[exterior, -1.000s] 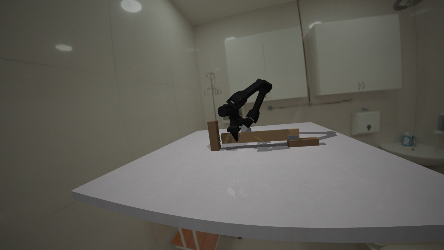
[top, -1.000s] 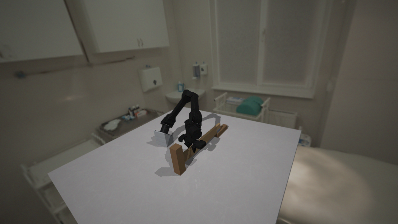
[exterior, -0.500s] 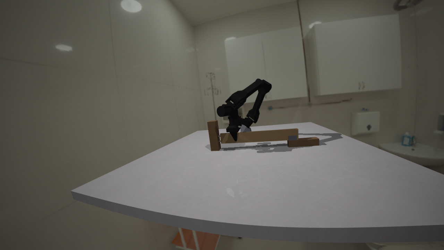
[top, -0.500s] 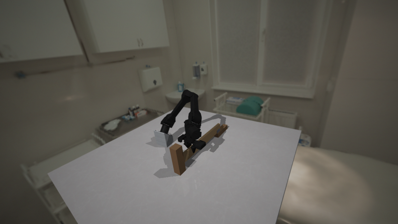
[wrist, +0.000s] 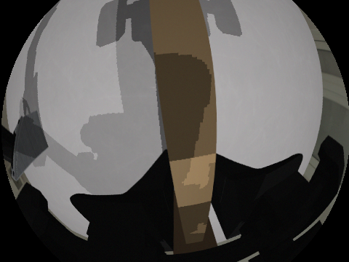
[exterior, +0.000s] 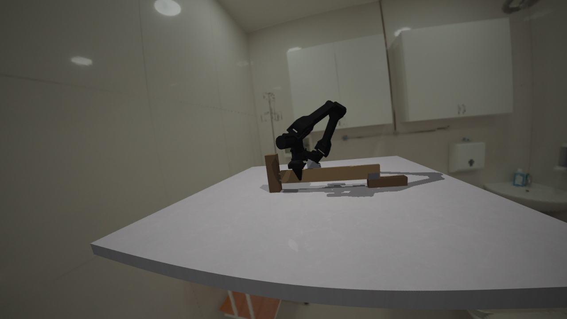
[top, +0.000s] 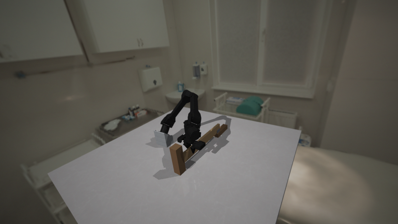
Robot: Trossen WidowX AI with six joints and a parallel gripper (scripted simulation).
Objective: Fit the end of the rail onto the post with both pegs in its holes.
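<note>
Wooden, stiff and probably light, the rail [exterior: 336, 173] spans from the post [exterior: 272, 173] at 6 o'clock to the bracket [exterior: 373, 176] at 12 o'clock, the gripper [exterior: 296, 173] clamped across its narrow width near the post end, a sensible hold for steering.

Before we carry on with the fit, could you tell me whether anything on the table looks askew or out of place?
Nothing stands out. The gripper is shut on the rail near the post, the rail's near end is lifted off the table, and its far end sits at the footboard block. Whether the pegs are fully in cannot be seen.
</note>
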